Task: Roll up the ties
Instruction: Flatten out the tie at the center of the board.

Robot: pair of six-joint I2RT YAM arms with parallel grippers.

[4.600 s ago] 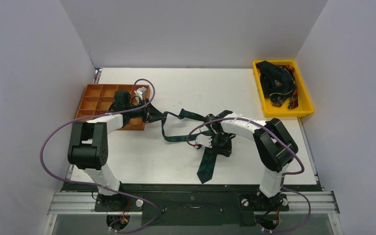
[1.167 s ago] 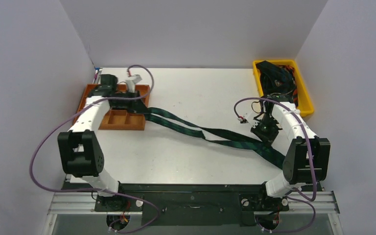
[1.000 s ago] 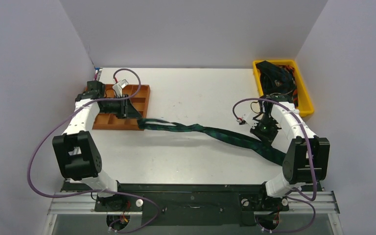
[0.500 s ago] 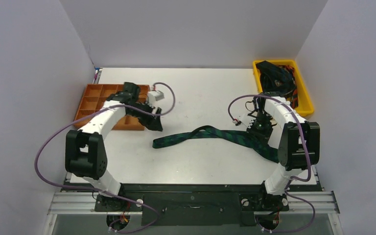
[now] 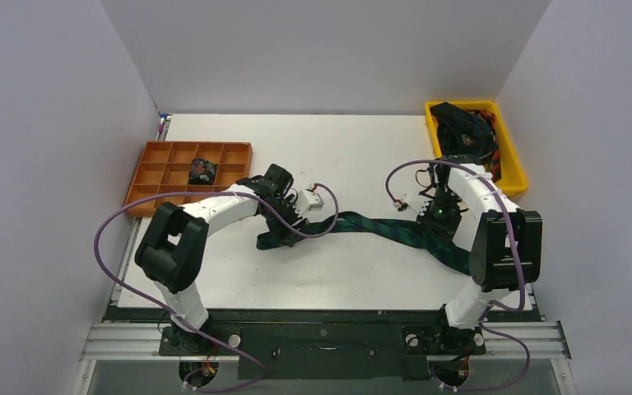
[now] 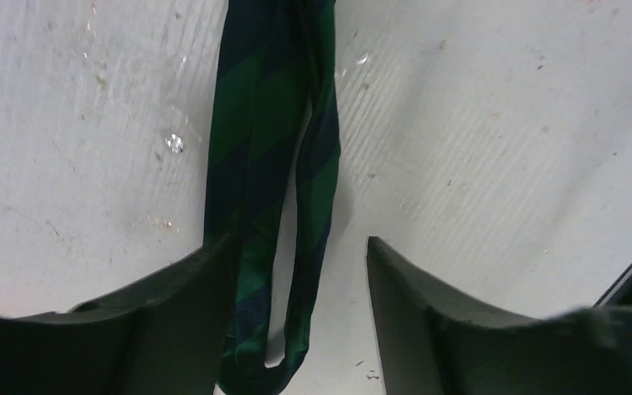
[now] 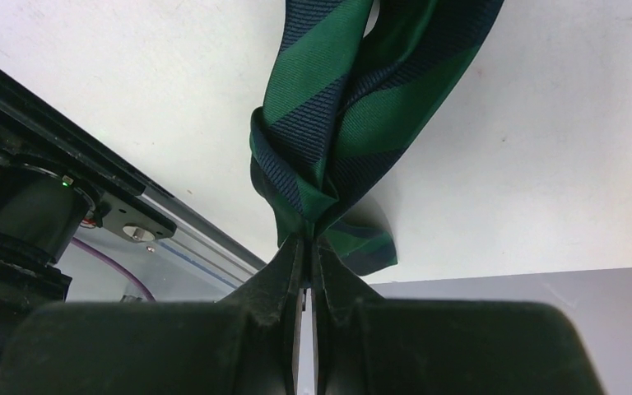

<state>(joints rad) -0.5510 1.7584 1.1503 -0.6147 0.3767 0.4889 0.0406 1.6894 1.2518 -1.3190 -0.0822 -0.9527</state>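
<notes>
A navy-green striped tie (image 5: 378,225) lies across the middle of the table, doubled over on itself. My left gripper (image 5: 284,234) is open over its folded left end. In the left wrist view the folded tie (image 6: 263,123) runs between the spread jaws (image 6: 300,255), close to the left finger. My right gripper (image 5: 442,216) is shut on the tie near its right part. The right wrist view shows the bunched tie (image 7: 337,99) pinched at the fingertips (image 7: 306,243). A small dark coil (image 5: 202,171) sits in the orange tray (image 5: 158,176).
A yellow bin (image 5: 512,183) at the back right holds several more dark ties (image 5: 465,127). The orange compartment tray stands at the left, behind my left arm. Purple cables loop beside both arms. The table's front edge is near the tie's wide right end.
My left gripper has moved from the orange tray down and right to the tie's left end. The dark coil now shows in the tray. The right gripper has kept its hold.
</notes>
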